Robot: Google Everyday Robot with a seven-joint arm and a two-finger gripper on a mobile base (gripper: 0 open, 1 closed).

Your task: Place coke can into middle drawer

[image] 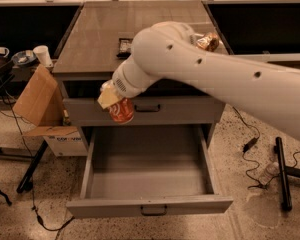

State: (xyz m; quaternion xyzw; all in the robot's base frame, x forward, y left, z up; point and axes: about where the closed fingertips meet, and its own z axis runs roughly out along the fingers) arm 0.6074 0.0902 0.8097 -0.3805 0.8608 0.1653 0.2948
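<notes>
Camera view: gripper (111,98) grasps coke can (122,111) level with upper drawer front (185,111), above open middle drawer (147,206); crushed can (208,41) sits on bench (90,39).

A small red-orange soda can (122,112) (white markings) is held clamped in the gripper (111,100), level with the upper drawer front (190,111), above the pulled-out wide grey metal middle drawer (149,206).

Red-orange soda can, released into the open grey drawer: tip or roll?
The gripper holds the red-orange soda can above the open grey metal drawer; dropped, it may tip. Round, smooth sides: likely rolls on the flat floor.
</notes>
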